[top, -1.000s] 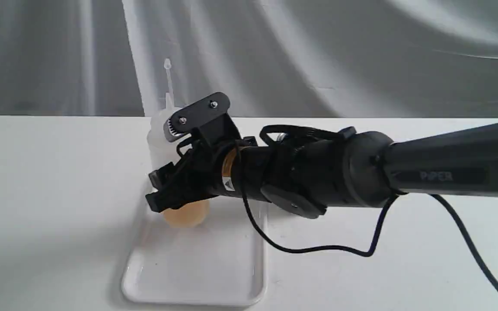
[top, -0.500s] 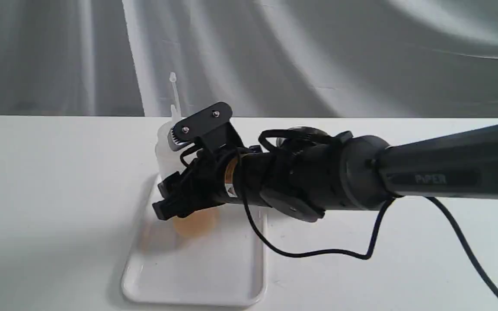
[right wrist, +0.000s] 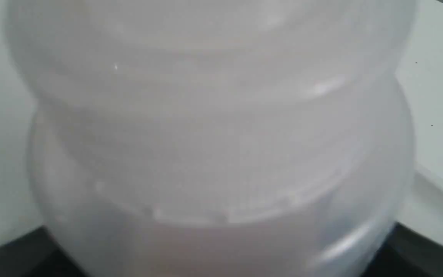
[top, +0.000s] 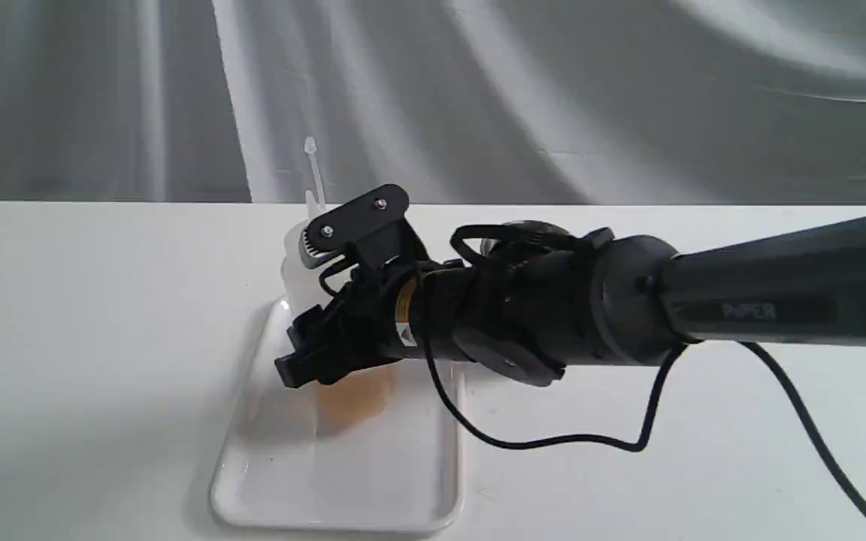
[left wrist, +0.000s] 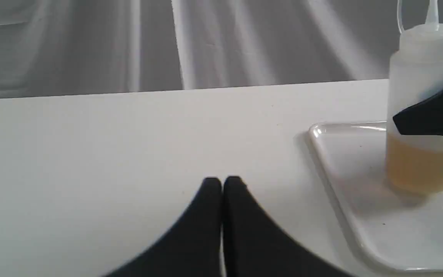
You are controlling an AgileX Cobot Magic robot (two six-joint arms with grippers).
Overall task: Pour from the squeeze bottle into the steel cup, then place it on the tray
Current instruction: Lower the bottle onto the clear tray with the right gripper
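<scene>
The squeeze bottle (top: 350,398) stands upright at the far end of the white tray (top: 335,488), amber liquid in its lower part and its nozzle pointing up. Its base looks down on the tray floor. My right gripper (top: 310,350) is shut on the bottle's middle, reaching in from the right. The bottle (left wrist: 421,161), the tray (left wrist: 344,181) and one right finger (left wrist: 429,115) also show in the left wrist view. The bottle's whitish body (right wrist: 221,134) fills the right wrist view. My left gripper (left wrist: 222,184) is shut and empty over the bare table. The steel cup is hidden.
The white table (top: 87,338) stretches to both sides of the tray. A black cable (top: 553,439) hangs from the right arm and loops low over the table to the right of the tray. A grey cloth backdrop closes the far side.
The right gripper has carried the bottle a little to the right and downward. The bottle went from slightly tilted above the tray to upright at the tray floor.
</scene>
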